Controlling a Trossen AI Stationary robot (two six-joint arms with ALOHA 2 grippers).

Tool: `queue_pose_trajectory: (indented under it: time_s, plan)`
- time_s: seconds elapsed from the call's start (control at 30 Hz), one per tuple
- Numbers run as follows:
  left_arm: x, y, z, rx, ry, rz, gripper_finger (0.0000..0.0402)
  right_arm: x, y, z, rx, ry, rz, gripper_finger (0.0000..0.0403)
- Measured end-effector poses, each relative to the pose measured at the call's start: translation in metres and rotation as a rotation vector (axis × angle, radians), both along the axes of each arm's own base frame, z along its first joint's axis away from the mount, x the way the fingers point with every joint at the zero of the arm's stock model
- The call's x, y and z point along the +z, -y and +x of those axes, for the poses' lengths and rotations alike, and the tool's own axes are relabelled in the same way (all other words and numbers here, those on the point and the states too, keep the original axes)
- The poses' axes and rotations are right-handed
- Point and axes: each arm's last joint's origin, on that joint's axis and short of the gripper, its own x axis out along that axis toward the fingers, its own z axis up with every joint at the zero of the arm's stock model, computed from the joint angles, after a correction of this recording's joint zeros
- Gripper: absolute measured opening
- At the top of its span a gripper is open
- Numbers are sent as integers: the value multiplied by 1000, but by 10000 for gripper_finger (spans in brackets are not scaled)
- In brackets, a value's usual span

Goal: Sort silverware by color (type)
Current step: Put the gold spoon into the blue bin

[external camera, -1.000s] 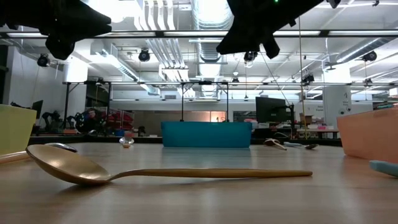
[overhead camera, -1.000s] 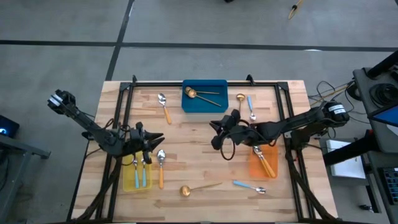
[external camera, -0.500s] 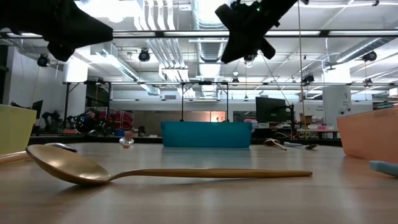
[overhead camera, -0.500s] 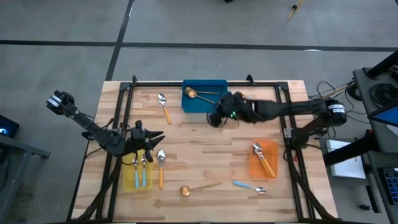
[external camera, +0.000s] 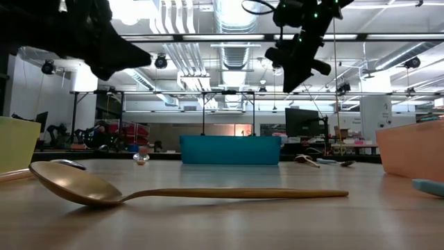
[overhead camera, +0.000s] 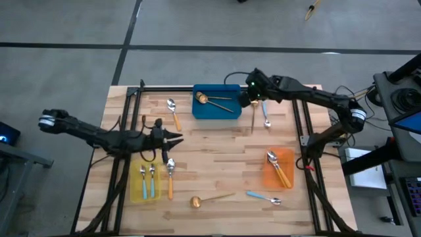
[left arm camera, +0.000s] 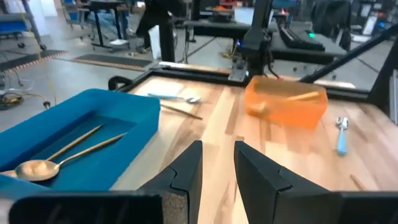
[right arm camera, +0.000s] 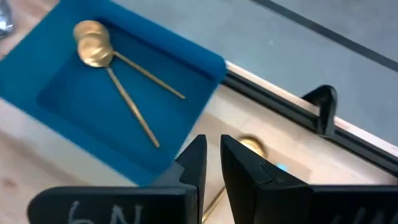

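Observation:
Spoons lie scattered on the wooden table. Two gold spoons [overhead camera: 214,100] lie in the blue bin [overhead camera: 227,112], two blue-handled ones [overhead camera: 147,178] in the yellow bin [overhead camera: 135,191], and orange-handled ones [overhead camera: 277,168] in the orange bin [overhead camera: 289,181]. Loose on the table are a gold spoon [overhead camera: 253,120], a blue-handled spoon [overhead camera: 266,117], orange-handled spoons [overhead camera: 173,115] [overhead camera: 170,176], another gold spoon [overhead camera: 209,198] and a blue-handled spoon [overhead camera: 265,197]. My right gripper [overhead camera: 245,100] [right arm camera: 214,149] hangs narrowly open and empty above the loose gold spoon's bowl [right arm camera: 252,146]. My left gripper [overhead camera: 176,137] [left arm camera: 218,155], narrowly open and empty, hovers over mid-table.
A black metal frame [overhead camera: 217,87] runs along the table's far edge and both sides. The blue bin's right wall [right arm camera: 214,68] stands close to my right gripper. Bare wood lies between the bins at mid-table [overhead camera: 223,155].
My right gripper has travelled from mid-table toward the far edge, ending by the blue bin's right end over the gold spoon. My left gripper has left the yellow bin, moving right and slightly toward the far edge, and now points right. No spoon has moved.

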Motion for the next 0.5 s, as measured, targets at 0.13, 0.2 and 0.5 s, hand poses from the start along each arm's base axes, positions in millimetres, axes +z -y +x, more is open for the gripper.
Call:
queue_pose_trajectory:
  time_s: [0.13,0.2,0.5]
  plan:
    - [-2,3,2,-237,-27,6,75,-1,2,-2,-19,4,6,38]
    - [-1,8,1,-390,-21,-20,75,-1,0,0,-10,4,6,38]
    - [-2,9,-12,-522,-85,71,75,-2,-12,6,35,3,8,38]
